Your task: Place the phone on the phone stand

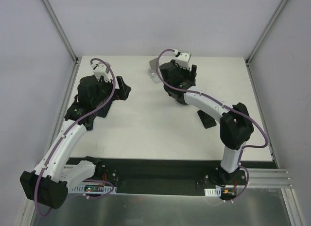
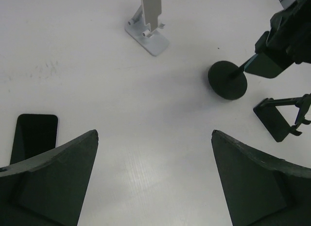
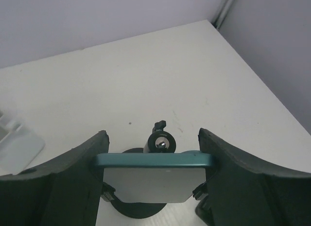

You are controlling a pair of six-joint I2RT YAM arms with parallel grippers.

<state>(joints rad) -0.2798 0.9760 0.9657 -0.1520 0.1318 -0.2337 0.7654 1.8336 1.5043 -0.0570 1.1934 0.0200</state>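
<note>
Our right pincer grips the phone by its edges, just over the round black stand; our left pincer gapes empty.

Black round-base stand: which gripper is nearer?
Right. The right gripper is directly above the black round-base stand, gripping a teal-edged phone over it; the open left gripper is well off to the side, across the white table.

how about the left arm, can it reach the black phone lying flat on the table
Probably yes: the left gripper is open, and the black phone lies uncovered right beside it with nothing between.
</note>
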